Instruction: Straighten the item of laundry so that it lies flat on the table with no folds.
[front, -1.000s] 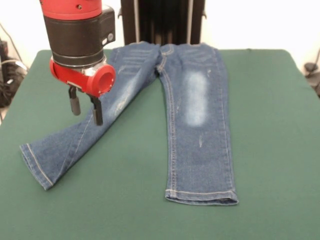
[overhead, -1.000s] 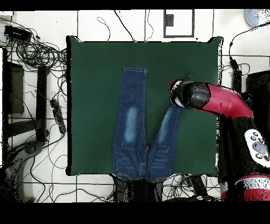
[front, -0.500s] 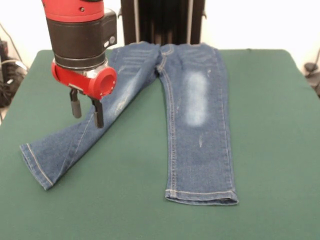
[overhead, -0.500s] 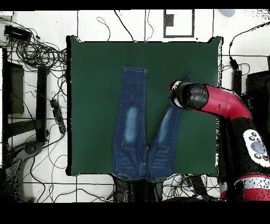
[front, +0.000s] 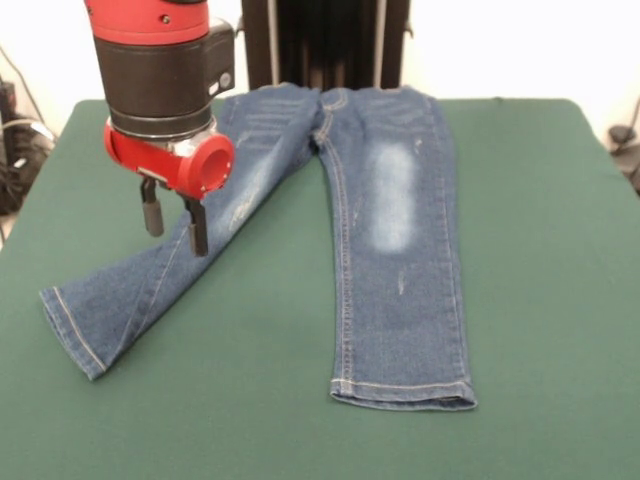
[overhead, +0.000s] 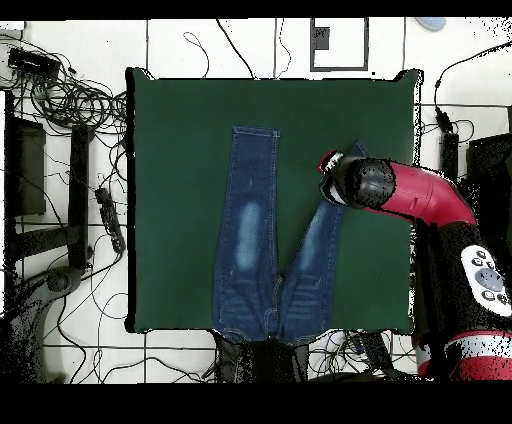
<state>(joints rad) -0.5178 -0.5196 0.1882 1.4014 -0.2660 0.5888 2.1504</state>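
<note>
Front view: end effector (front: 173, 227) hung open over a pair of jeans (front: 390, 240) spread on the green table (front: 540, 300).
Its two dark fingers stood apart above the angled leg, whose cuff lay below and beside them; the straight leg lay well off to the side.

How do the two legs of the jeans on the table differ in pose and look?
The straight leg runs square down the table; the splayed leg angles out sideways. The straight leg carries a large pale faded patch; the splayed leg shows a pale faded patch too. The claw hangs over the splayed leg, with nothing above the straight one. Both are dark blue denim, lie flat, and end in stitched hems.
</note>
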